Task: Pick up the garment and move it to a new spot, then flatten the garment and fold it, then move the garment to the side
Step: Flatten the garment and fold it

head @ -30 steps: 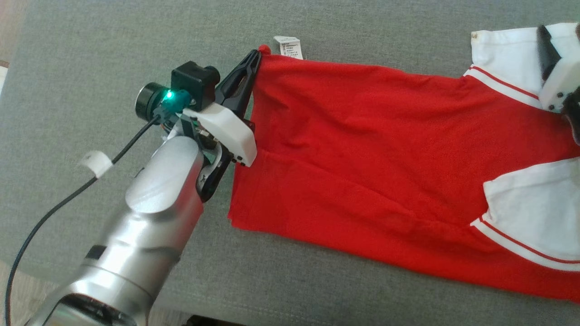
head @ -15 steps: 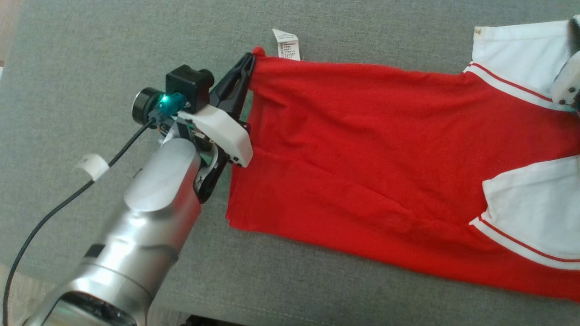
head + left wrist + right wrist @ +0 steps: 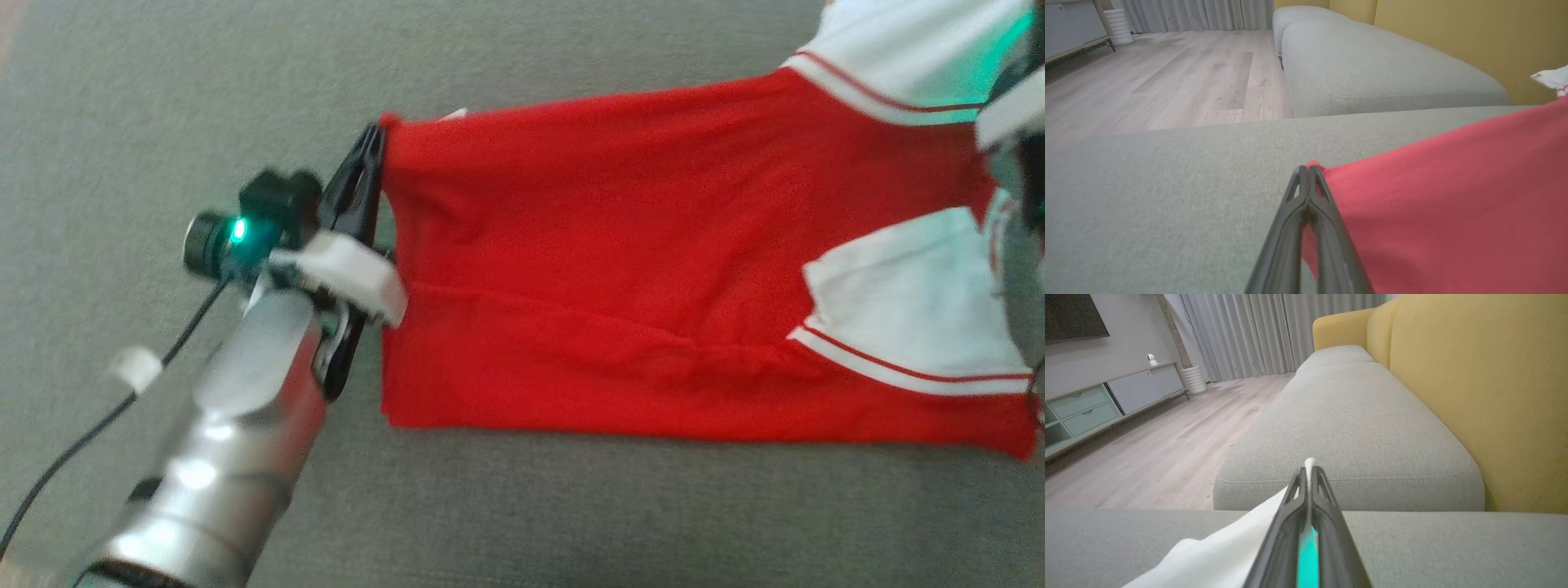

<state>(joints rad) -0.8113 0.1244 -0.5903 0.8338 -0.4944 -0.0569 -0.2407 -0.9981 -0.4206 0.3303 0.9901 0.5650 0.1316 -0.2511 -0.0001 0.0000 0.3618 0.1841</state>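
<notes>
Fingers of left gripper (image 3: pixel 1308 169): pinching shirt (image 3: pixel 612 245) at its red corner, left of centre.
Fingers of right gripper (image 3: pixel 1309 470): clamping shirt's white edge, mid-frame.
Shirt: stretching across grey sofa (image 3: pixel 571 506).

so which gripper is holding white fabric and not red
The right gripper: white fabric is pinched between its shut fingers. The left gripper is clamped on a red corner of the garment.

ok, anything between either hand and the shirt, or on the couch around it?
Nothing visible. The left hand is shut on a red corner of the shirt, and the right hand is shut on a white edge. The grey couch beside it looks bare.
</notes>
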